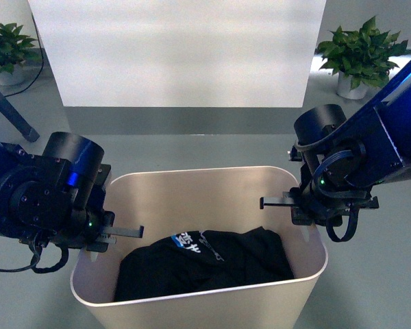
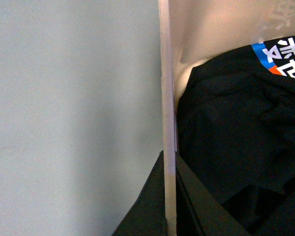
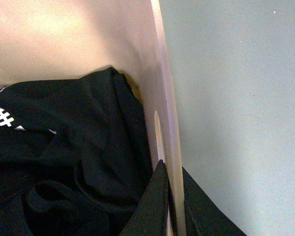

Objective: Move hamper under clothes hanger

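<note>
The beige hamper [image 1: 212,199] stands on the floor right in front of me, with a black garment [image 1: 205,264] with white lettering lying in it. My left gripper [image 1: 103,233] is shut on its left short wall and my right gripper [image 1: 303,205] on its right short wall. In the left wrist view the jaws [image 2: 169,162] pinch the thin rim [image 2: 167,98], one finger inside, one outside. The right wrist view shows the same grip [image 3: 172,169] just below the slot handle [image 3: 157,125]. One slanted dark leg of the clothes hanger [image 1: 10,110] shows at far left.
A white panel [image 1: 178,51] fills the wall ahead. Potted plants stand at the back left [image 1: 7,51] and back right [image 1: 363,51]. Grey floor [image 1: 192,147] lies between the hamper and the wall.
</note>
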`<state>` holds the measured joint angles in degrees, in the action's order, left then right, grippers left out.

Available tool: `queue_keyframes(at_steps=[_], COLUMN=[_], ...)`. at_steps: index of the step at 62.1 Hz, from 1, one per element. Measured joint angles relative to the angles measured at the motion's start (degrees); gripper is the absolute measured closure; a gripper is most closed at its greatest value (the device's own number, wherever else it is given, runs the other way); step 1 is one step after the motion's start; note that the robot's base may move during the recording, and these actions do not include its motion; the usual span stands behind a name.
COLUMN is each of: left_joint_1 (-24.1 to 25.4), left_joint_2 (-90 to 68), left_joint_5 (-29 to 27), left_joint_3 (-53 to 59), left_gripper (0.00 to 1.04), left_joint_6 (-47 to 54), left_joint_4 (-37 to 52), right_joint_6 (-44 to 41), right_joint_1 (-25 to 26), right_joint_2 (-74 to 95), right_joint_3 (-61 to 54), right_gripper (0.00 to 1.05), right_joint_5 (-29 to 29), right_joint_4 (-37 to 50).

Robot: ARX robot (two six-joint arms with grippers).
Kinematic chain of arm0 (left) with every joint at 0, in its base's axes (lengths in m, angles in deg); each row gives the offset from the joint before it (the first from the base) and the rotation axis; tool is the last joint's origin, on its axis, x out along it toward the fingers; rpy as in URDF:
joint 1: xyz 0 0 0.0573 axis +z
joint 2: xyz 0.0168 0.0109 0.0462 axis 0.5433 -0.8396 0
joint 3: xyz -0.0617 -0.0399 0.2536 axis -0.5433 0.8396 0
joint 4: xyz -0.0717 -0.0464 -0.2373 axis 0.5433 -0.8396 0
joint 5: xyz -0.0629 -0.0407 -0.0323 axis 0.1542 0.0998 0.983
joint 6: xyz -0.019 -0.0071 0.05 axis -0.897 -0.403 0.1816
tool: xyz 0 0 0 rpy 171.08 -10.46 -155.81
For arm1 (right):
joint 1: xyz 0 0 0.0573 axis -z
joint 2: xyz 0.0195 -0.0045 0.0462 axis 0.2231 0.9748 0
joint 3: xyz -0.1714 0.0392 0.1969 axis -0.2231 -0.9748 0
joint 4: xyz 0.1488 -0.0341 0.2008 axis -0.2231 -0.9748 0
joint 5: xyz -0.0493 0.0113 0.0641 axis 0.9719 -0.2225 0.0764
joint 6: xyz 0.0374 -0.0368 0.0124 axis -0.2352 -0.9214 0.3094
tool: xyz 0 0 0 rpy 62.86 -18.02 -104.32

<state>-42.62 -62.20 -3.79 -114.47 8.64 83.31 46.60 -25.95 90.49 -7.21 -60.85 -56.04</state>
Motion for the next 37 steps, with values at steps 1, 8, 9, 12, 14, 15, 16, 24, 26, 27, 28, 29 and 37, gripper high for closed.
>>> queue_keyframes(at_steps=[1,8,9,12,14,15,16,24,26,27,28,29,37], left_joint_1=[-0.11,-0.28,-0.28,-0.28,-0.28,-0.28,-0.28,-0.33,-0.37,-0.46,-0.48,-0.50,-0.74], left_joint_2=[-0.15,-0.28,-0.28,0.00,0.46,0.68,0.94,5.90,7.28,8.04,9.55,10.34,19.21], left_joint_5=[-0.44,0.63,0.74,0.74,0.68,0.63,0.59,0.79,0.76,0.72,0.70,0.66,0.44], left_joint_3=[-0.02,-0.39,-0.39,-0.37,-0.37,-0.37,-0.37,-0.17,-0.17,-0.17,-0.17,-0.17,-0.61], left_gripper=[1.01,0.89,0.85,0.75,0.69,0.67,0.66,0.48,0.44,0.42,0.39,0.37,0.17], left_joint_6=[0.00,0.94,1.11,1.64,1.75,1.75,1.77,1.77,1.77,1.77,1.81,1.81,1.99], left_joint_4=[0.22,0.13,0.09,-0.11,-0.28,-0.44,-0.63,-2.73,-3.17,-3.45,-4.07,-4.39,-7.74], right_joint_6=[0.00,-0.13,0.00,0.74,0.92,0.96,0.98,1.11,1.09,1.09,1.07,1.09,0.66], right_joint_1=[0.00,-0.02,0.02,0.22,0.42,0.46,0.52,1.27,1.40,1.49,1.64,1.73,2.51], right_joint_2=[0.13,0.31,0.31,0.31,0.02,-0.09,-0.22,-2.99,-3.58,-4.33,-5.35,-5.92,-13.33], right_joint_3=[-0.07,-0.11,-0.11,-0.11,-0.11,-0.11,-0.11,-0.74,-0.81,-0.92,-0.98,-1.05,-1.16], right_gripper=[1.02,0.99,0.96,0.85,0.80,0.78,0.76,0.58,0.55,0.53,0.50,0.48,0.29], right_joint_5=[0.39,0.68,0.83,1.81,2.16,2.23,2.32,2.43,2.54,2.69,2.82,2.86,4.15], right_joint_4=[0.20,0.96,1.01,1.14,1.11,1.05,1.01,0.17,0.00,-0.26,-0.61,-0.76,-3.17])
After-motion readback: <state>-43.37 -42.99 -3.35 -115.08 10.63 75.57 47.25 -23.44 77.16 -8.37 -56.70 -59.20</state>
